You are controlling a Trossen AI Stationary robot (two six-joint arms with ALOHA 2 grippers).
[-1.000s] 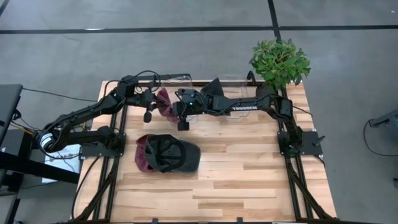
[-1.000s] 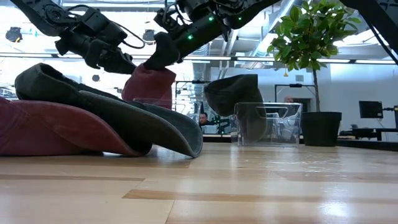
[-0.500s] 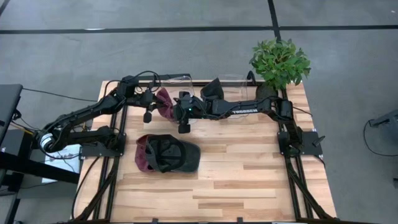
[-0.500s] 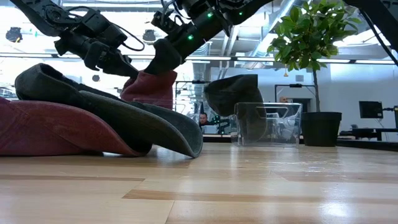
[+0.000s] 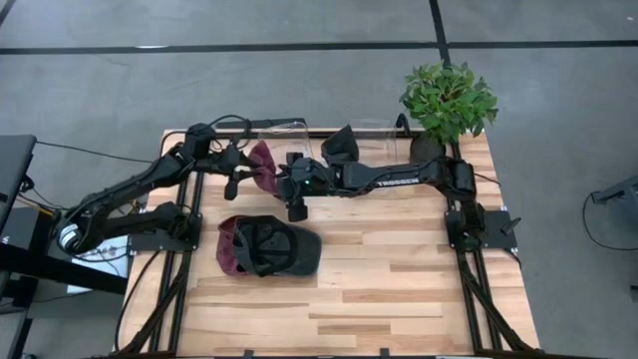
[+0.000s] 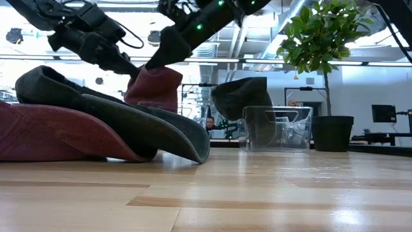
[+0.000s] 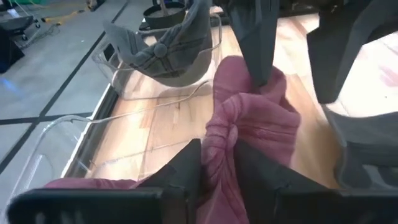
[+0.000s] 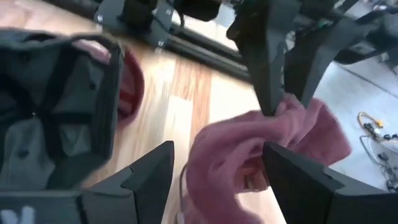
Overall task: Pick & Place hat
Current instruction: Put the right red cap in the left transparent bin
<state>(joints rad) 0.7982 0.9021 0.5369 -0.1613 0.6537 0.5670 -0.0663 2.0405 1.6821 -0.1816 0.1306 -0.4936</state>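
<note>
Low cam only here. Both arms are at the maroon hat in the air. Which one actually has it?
Observer: Left wrist view shows the left gripper with its fingers slightly apart around the maroon hat.
Operator: And the right?
Observer: The right gripper has its fingers spread open, with hat fabric between them.
Operator: Is it touching the cap on the table?
Observer: No. From above, the cap lies apart from it, nearer the front edge.
</note>
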